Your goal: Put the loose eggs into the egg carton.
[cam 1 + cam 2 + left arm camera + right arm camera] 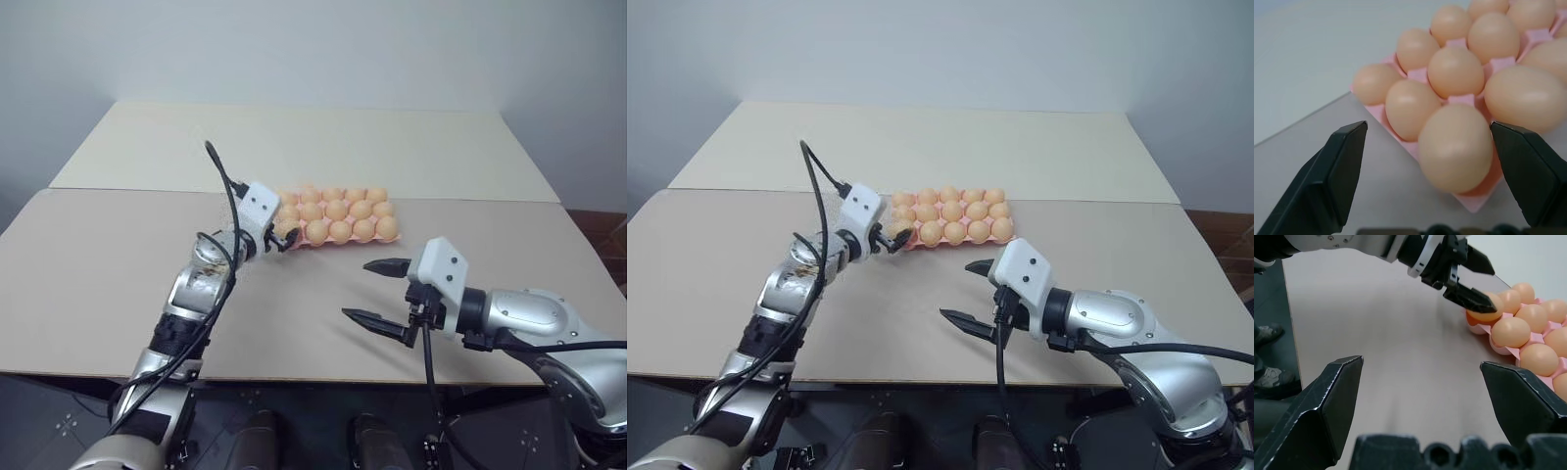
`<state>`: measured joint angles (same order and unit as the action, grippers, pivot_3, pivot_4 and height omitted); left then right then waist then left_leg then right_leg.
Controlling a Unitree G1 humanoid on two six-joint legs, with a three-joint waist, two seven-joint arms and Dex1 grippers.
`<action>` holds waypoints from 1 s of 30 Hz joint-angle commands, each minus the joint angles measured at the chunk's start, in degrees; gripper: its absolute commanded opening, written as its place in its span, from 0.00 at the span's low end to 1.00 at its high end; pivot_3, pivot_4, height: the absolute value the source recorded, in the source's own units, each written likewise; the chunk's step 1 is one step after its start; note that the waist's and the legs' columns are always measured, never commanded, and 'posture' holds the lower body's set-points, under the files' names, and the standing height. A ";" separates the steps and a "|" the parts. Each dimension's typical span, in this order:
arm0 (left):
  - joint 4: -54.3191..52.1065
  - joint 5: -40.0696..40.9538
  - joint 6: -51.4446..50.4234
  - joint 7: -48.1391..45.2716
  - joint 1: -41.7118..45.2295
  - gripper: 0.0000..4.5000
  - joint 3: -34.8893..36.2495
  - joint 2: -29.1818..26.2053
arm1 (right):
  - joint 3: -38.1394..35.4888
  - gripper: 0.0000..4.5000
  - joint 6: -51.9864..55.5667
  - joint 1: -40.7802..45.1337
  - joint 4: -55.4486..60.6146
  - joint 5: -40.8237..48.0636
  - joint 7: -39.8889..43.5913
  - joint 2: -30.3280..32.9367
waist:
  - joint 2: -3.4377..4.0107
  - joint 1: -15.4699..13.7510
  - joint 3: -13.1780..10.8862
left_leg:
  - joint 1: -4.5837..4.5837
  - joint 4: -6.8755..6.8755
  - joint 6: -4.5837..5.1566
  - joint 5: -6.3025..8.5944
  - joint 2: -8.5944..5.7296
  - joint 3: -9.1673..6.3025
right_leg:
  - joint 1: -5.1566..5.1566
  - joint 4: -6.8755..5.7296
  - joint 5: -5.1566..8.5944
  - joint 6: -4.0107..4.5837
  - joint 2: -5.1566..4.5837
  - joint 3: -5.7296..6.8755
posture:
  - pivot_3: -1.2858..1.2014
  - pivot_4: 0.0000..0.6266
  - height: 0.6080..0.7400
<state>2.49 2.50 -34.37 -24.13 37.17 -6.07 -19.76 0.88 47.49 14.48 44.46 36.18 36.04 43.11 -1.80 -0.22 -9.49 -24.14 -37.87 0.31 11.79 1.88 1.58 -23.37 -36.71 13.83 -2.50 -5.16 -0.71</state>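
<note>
On the near tan table point(118, 284), the pink carton point(294, 241) lies at about twelve o'clock from the robot, its long axis running left to right, three rows of five cups. From the head views every cup looks filled with an orange-tan egg, and the left gripper point(284, 237) sits at the carton's near left corner, at roughly nine o'clock of the tray.

The left wrist view gives what the head views cannot: the corner egg point(1456, 147) sits in its cup between the two black fingers point(1337, 181), with a clear gap only on the left and the right finger right up against it, so the jaws are released and hold nothing (the egg leans a little, its long axis tilted rather than upright). Behind it the other eggs point(1455, 71) stand in their cups, blunt ends up, with pink ridges showing between them.

The right wrist view shows the same corner from the side: the left gripper's fingers straddle that egg, one above and one beside it.

The right gripper point(377, 291) hangs over bare table at about five o'clock from the carton, well apart from it, fingers spread wide and holding nothing, pointing toward the left arm.
</note>
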 commanded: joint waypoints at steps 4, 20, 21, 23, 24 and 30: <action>-13.44 2.65 -3.80 1.04 -1.98 0.96 5.36 -0.96 | -3.21 1.00 -1.11 0.48 1.69 1.65 -0.81 -0.80 | 0.00 0.08 0.00 | 0.02 0.00 0.00 0.00 0.01 0.00 | 0.00 -0.01 0.00 0.00 0.00 -0.01 | 0.52 0.24 1.00; -42.22 8.02 -4.48 11.45 -33.34 0.96 13.36 6.97 | -3.30 1.00 -21.57 -16.80 -2.67 -14.99 -14.64 -16.38 | 0.00 -0.04 0.02 | 0.25 0.00 -0.01 0.00 0.02 0.03 | 0.19 -0.01 0.00 0.00 -0.02 -0.06 | 0.52 0.24 1.00; -42.75 8.39 -4.31 11.69 -34.46 0.96 13.52 7.29 | -2.82 1.00 -24.64 -17.74 -3.55 -16.96 -15.20 -17.72 | 0.00 -0.01 0.02 | 0.27 0.01 -0.01 0.00 0.03 0.04 | 0.19 0.00 0.01 0.01 -0.01 -0.07 | 0.52 0.24 1.00; -42.89 6.52 -1.06 13.01 -37.42 0.96 12.72 7.64 | -2.76 1.00 -31.17 -19.64 -5.80 -19.80 -16.37 -21.09 | 0.00 0.07 0.02 | 0.27 0.01 -0.01 0.00 0.04 0.06 | 0.15 -0.03 0.01 0.01 0.00 -0.08 | 0.52 0.24 1.00; -42.72 5.89 0.85 13.44 -38.63 0.96 12.36 7.99 | -3.37 1.00 -33.32 -20.39 -6.79 -19.36 -15.94 -22.44 | 0.01 0.10 0.02 | 0.27 0.01 -0.01 0.00 0.05 0.05 | 0.16 -0.03 0.01 0.01 0.01 -0.07 | 0.52 0.24 1.00; -43.83 7.44 10.21 13.90 -47.36 0.96 10.72 13.14 | -5.14 1.00 -46.90 -27.77 -12.71 -23.53 -17.59 -28.44 | 0.03 -0.06 0.04 | 0.27 0.01 -0.01 0.02 0.05 0.11 | 0.19 0.09 0.03 0.03 -0.05 -0.08 | 0.52 0.24 1.00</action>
<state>-38.48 9.24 -27.17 -10.20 -9.91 5.29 -7.08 -3.24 4.24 -13.15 31.10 13.20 18.74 15.28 -1.78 -0.28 -9.46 -23.87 -37.85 0.29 11.81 1.95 1.70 -23.21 -36.64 13.87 -2.45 -5.20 -0.80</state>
